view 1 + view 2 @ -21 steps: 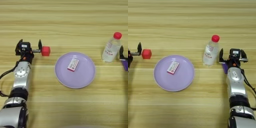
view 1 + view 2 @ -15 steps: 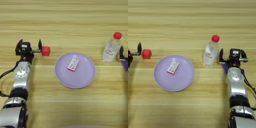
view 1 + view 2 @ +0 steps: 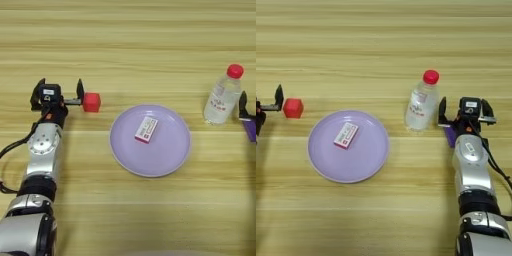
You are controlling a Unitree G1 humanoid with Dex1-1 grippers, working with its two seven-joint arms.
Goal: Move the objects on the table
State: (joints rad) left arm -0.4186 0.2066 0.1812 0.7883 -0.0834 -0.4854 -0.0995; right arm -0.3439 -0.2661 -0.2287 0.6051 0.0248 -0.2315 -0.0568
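On the light wooden table [image 3: 130, 45] a round lilac plate [image 3: 170, 155] sits near the middle, and the small flat white box [image 3: 146, 129] with its red-pink label lies on it, a little left of the plate's centre and slightly askew. To the left, the left gripper [image 3: 58, 94] rests low over the table with its two black fingers spread wide and nothing between them; the small red cube [image 3: 91, 102] stands on the wood just outside its right finger, very close, though from here I cannot say whether the two actually touch. Over on the right the clear plastic bottle [image 3: 421, 102] stands upright on the table (red cap on top), just off the plate's rim. The right gripper [image 3: 464, 111] sits just beside the bottle, its fingers also parted wide, holding nothing, the nearer finger close to the bottle but apart from it.
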